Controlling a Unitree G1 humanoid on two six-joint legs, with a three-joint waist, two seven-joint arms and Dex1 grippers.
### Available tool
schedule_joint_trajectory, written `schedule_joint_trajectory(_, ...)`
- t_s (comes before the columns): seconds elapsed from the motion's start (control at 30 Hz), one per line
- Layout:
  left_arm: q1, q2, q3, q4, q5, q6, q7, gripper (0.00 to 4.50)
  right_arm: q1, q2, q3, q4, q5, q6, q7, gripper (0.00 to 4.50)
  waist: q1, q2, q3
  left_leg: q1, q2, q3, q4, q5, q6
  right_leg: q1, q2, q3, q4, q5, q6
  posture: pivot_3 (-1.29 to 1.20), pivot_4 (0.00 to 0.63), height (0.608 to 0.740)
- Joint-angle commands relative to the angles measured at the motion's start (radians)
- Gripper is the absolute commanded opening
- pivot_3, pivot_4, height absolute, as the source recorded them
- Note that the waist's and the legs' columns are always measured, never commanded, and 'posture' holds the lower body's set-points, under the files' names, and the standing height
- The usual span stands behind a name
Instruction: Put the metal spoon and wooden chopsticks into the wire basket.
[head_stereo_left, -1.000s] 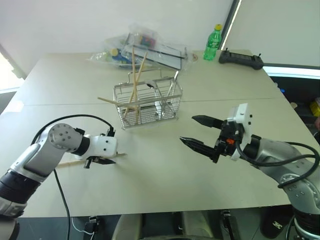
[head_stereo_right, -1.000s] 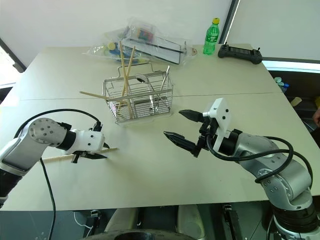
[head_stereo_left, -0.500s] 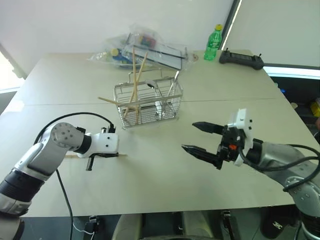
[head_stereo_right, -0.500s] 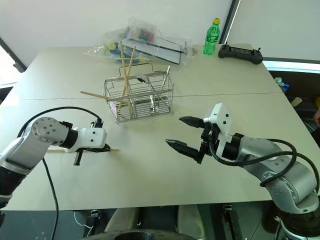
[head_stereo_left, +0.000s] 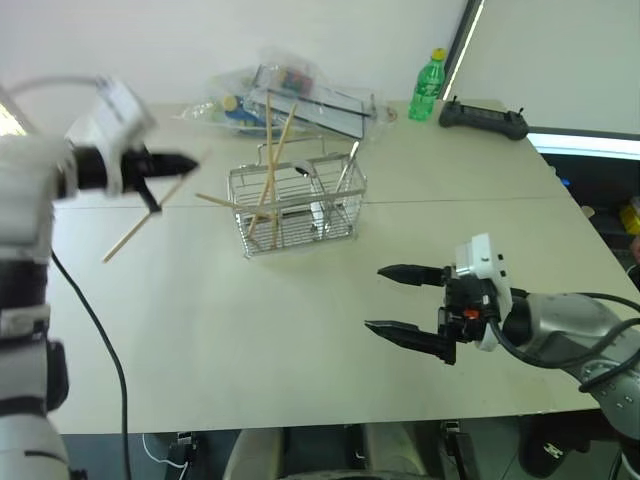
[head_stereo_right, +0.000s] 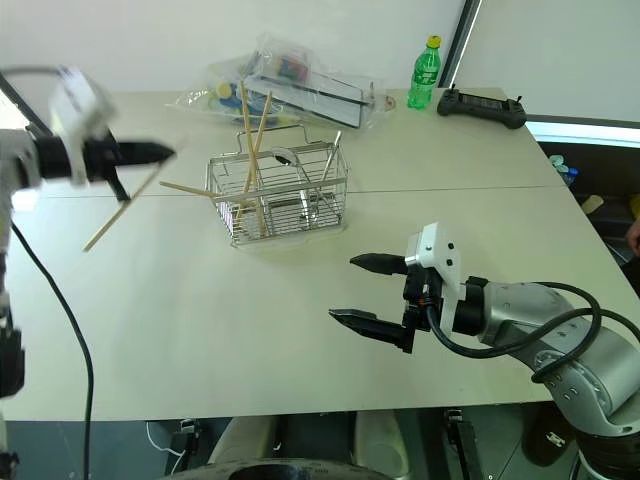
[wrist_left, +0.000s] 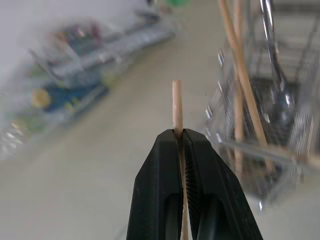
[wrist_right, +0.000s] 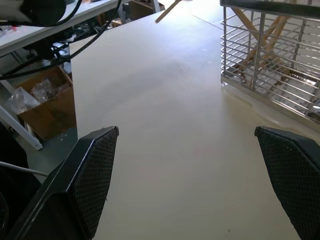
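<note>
Nearest me, over the bare table (head_stereo_left: 300, 340), the right gripper (head_stereo_left: 395, 300) hangs with fingers spread wide, holding nothing. Farther back, the left gripper (head_stereo_left: 170, 165) is clamped on one wooden chopstick (head_stereo_left: 135, 228), raised beside the wire basket (head_stereo_left: 295, 210), where other chopsticks (head_stereo_left: 268, 165) and the metal spoon (head_stereo_left: 340, 185) stand.

Far edge of table (head_stereo_left: 300, 330): clear plastic bag (head_stereo_left: 285, 95) w/ items, green bottle (head_stereo_left: 425, 87), black controller (head_stereo_left: 482, 119).

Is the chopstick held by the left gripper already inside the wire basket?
No, the left gripper holds the chopstick in the air, to the side of the wire basket.
</note>
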Motion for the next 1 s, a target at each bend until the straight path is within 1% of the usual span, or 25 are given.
schedule_joint_trajectory(0.03,-0.16,-0.021,0.114,0.096,-0.076,0.026,0.085,0.04,-0.015,-0.007,-0.016,-0.003,0.001,-0.012,0.01,4.5,-0.001,0.0,0.0,0.0,0.0,0.0,0.0,0.0,0.0,0.0,0.0,0.0,0.0,0.0,0.0,0.0,0.15,0.738)
schedule_joint_trajectory(0.13,-0.355,-0.102,0.248,0.218,-0.178,0.082,0.242,0.04,-0.034,-0.004,-0.007,0.007,-0.008,-0.012,0.004,4.5,0.0,0.0,0.0,0.0,0.0,-0.001,-0.001,0.0,0.0,0.0,0.0,0.0,0.001,0.0,0.0,0.0,0.15,0.738)
schedule_joint_trajectory(0.17,-0.397,-0.131,0.29,0.24,-0.212,0.093,0.289,0.04,-0.039,0.0,-0.006,0.006,-0.006,-0.01,-0.001,4.5,0.0,0.0,0.0,0.0,0.0,-0.001,0.0,0.0,0.0,0.0,0.0,-0.001,0.001,0.0,0.001,0.0,0.15,0.738)
schedule_joint_trajectory(0.23,-0.425,-0.175,0.338,0.244,-0.26,0.105,0.342,0.04,-0.044,0.003,-0.007,0.005,-0.002,-0.007,-0.006,4.5,0.0,0.0,0.0,0.0,0.0,-0.001,0.0,0.0,0.0,0.0,0.0,-0.001,0.001,0.0,0.001,0.0,0.15,0.738)
schedule_joint_trajectory(0.3,-0.415,-0.224,0.35,0.209,-0.288,0.107,0.379,0.04,-0.043,0.004,-0.008,0.002,-0.001,-0.006,-0.008,4.5,0.0,0.001,-0.001,0.001,-0.001,-0.001,0.0,0.0,0.0,0.001,-0.001,0.0,0.001,0.0,0.001,0.0,0.15,0.738)
schedule_joint_trajectory(0.4,-0.373,-0.29,0.332,0.153,-0.308,0.097,0.42,0.04,-0.042,0.005,-0.011,0.001,-0.006,-0.008,-0.015,4.5,0.003,0.0,-0.001,0.001,-0.001,-0.002,0.001,0.0,-0.001,0.001,-0.001,0.0,0.002,0.0,0.001,0.0,0.15,0.738)
schedule_joint_trajectory(0.53,-0.276,-0.373,0.261,0.056,-0.317,0.092,0.421,0.04,-0.038,0.009,-0.031,-0.005,0.005,-0.006,-0.037,4.5,0.001,0.0,-0.001,0.0,-0.001,-0.001,0.001,0.001,-0.002,0.001,-0.001,0.0,0.001,0.002,0.002,0.0,0.15,0.738)
schedule_joint_trajectory(0.7,-0.183,-0.42,0.196,-0.024,-0.312,0.08,0.413,0.04,-0.026,0.013,-0.045,-0.016,0.012,-0.005,-0.063,4.5,0.0,0.0,-0.001,0.0,-0.001,0.0,0.0,0.001,-0.002,0.0,0.0,0.001,0.001,0.002,0.001,0.0,0.15,0.738)
schedule_joint_trajectory(0.8,-0.151,-0.436,0.181,-0.059,-0.332,0.09,0.403,1.07,-0.025,0.017,-0.052,-0.02,0.02,-0.003,-0.081,4.5,0.001,0.0,-0.001,0.0,-0.001,0.0,-0.001,0.001,-0.002,-0.001,0.0,0.001,0.001,0.002,0.001,0.0,0.15,0.738)
schedule_joint_trajectory(0.83,-0.148,-0.439,0.183,-0.065,-0.34,0.094,0.404,1.62,-0.025,0.018,-0.054,-0.021,0.023,-0.003,-0.086,4.5,0.002,0.0,-0.001,0.0,-0.001,-0.001,-0.001,0.001,-0.002,-0.001,0.0,0.001,0.001,0.002,0.001,0.0,0.15,0.738)
schedule_joint_trajectory(0.9,-0.146,-0.443,0.189,-0.077,-0.358,0.101,0.417,2.56,-0.023,0.017,-0.062,-0.019,0.031,-0.001,-0.093,4.5,0.002,0.0,-0.001,0.0,-0.001,-0.001,0.0,0.001,-0.002,0.0,0.0,0.001,0.001,0.002,0.001,0.0,0.15,0.738)
schedule_joint_trajectory(1.0,-0.135,-0.443,0.194,-0.104,-0.375,0.09,0.429,4.19,-0.022,0.013,-0.069,-0.014,0.037,-0.003,-0.096,4.5,0.003,0.0,-0.001,0.0,-0.001,-0.001,0.0,0.001,-0.002,0.0,-0.001,0.001,0.0,0.002,0.001,0.0,0.15,0.738)
